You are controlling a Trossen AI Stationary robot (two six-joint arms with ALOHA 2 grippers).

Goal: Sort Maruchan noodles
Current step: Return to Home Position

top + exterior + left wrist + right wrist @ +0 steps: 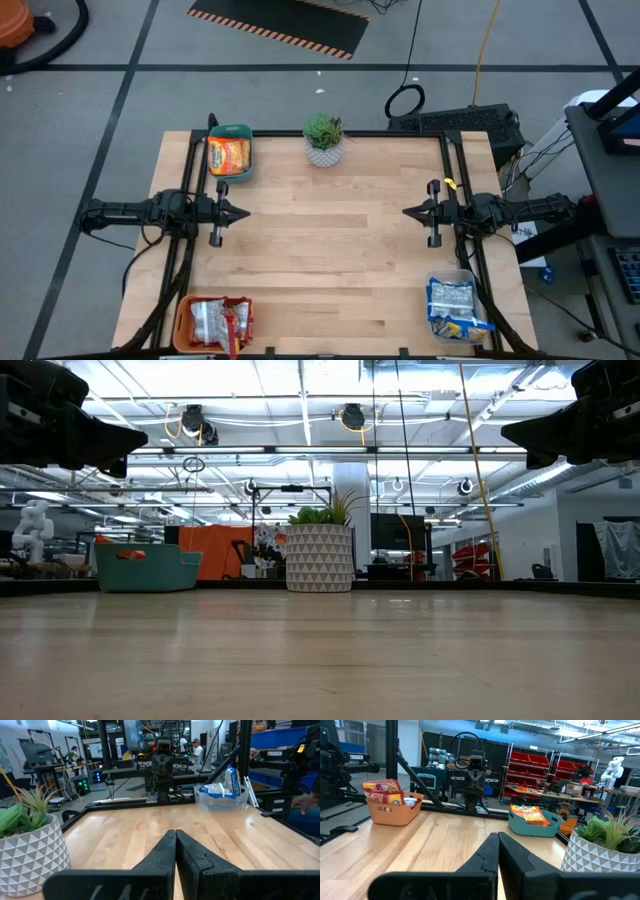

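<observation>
Overhead layout, wooden table (330, 250).
- Left gripper (245, 211): above left table edge, mid-length, fingers pressed together, holding nothing, pointing toward centre.
- Right gripper (406, 212): mirrored at right edge, fingers likewise pressed together, empty.
- Orange Maruchan packets (229, 157): inside teal bin (232, 129), upper-left corner in high view.
- Red and silver packets (222, 322): inside orange bin (182, 318), lower-left corner.
- Blue-and-yellow packets (452, 305): inside clear bin (452, 274), lower-right corner.
- Potted plant (324, 139): middle of upper edge, well right of teal bin.
- No packets loose on table.

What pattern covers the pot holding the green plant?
The pot is white with a grey triangle pattern; it shows best in the low view.
</observation>
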